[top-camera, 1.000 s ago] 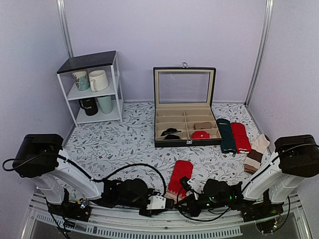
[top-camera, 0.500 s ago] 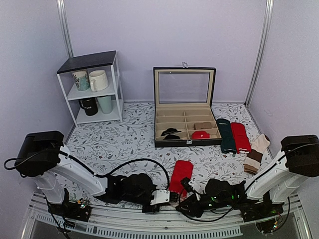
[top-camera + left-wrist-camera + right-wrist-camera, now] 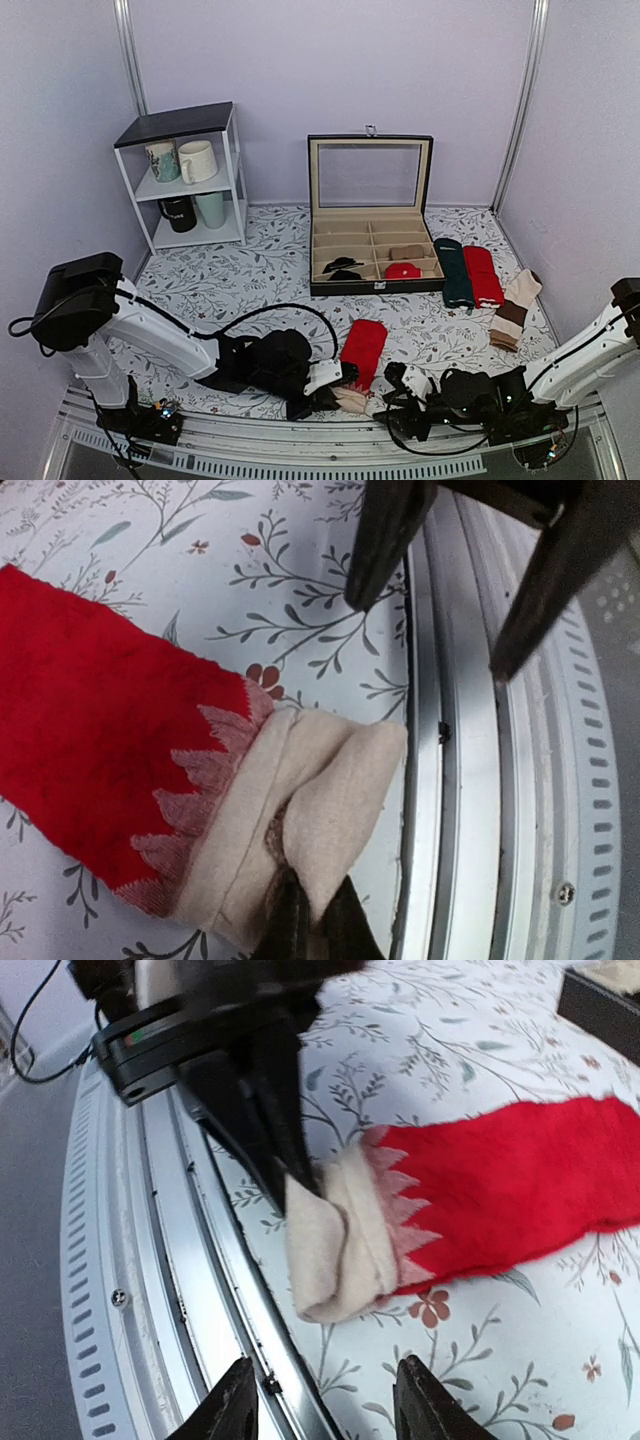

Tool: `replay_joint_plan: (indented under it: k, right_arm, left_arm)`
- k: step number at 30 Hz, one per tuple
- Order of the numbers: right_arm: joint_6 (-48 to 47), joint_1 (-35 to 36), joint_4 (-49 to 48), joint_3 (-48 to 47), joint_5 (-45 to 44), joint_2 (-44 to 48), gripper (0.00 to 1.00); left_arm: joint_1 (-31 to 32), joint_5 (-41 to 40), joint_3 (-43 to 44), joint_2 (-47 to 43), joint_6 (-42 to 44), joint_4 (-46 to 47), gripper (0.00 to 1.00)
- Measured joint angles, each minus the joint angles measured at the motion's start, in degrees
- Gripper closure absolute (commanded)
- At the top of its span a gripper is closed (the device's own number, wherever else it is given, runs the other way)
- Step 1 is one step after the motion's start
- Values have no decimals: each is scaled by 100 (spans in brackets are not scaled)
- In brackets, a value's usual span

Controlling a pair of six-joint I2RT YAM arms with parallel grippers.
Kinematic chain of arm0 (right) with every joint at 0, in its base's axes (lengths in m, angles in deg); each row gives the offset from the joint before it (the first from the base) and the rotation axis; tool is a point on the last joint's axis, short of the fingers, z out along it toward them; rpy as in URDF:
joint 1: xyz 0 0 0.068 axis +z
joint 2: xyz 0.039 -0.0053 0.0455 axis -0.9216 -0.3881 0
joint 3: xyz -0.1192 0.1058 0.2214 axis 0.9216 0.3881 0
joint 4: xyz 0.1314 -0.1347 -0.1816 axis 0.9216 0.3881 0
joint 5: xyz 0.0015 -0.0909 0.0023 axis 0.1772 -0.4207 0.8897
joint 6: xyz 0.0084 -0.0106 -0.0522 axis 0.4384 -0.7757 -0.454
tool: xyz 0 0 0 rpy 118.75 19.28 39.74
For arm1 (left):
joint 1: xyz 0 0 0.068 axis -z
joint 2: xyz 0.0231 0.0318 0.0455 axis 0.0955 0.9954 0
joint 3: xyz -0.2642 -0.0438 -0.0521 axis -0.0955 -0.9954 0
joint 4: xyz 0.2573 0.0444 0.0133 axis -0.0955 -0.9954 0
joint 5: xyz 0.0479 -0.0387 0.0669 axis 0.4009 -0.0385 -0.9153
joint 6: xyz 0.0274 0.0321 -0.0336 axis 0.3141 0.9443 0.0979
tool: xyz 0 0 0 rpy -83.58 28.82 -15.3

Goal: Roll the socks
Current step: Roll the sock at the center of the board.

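While the left arm (image 3: 150,335) lies low along the near edge of the desk (image 3: 230,290), its left gripper (image 3: 343,394) is where the action is: jaws pressed together, pinching a fold of the beige end (image 3: 330,780) of the socks (image 3: 363,345). The left wrist view shows the dark tips biting into the cloth. The beige fabric is bunched and doubled over itself, right beside the metal rail (image 3: 440,810) at the desk's front. The red length (image 3: 100,750) runs from that pinch towards the back of the desk, flat and unrolled, its far end short of the open case (image 3: 370,215). So by my reading we're at the very start of the roll: first fold gathered, nothing wound yet.

Over to the right, the right gripper (image 3: 402,384) sits just beside the beige end, jaws apart, holding nothing. Its own camera shows desk and rail between its fingers (image 3: 238,1400), with the socks ahead of them.

What's next? I'd say the left gripper needs to tip that pinched fold over onto the red part and push away from the rail. The right gripper ought to come in on the other side of the beige end so the roll turns evenly across its width. Drive one corner only and it'll likely skew into a cone.
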Motion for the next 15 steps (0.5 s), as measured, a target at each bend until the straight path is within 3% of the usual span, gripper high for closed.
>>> replay_joint_plan:
  k: [7, 15]
  right_arm:
    - [-1558, 284, -358, -522, -557, -737, 48]
    - [-2433, 291, -570, -686, -555, -1311, 49]
  left_arm:
    - [-63, 232, 116, 122, -120, -35, 100]
    - [-87, 354, 136, 181, -153, 15, 100]
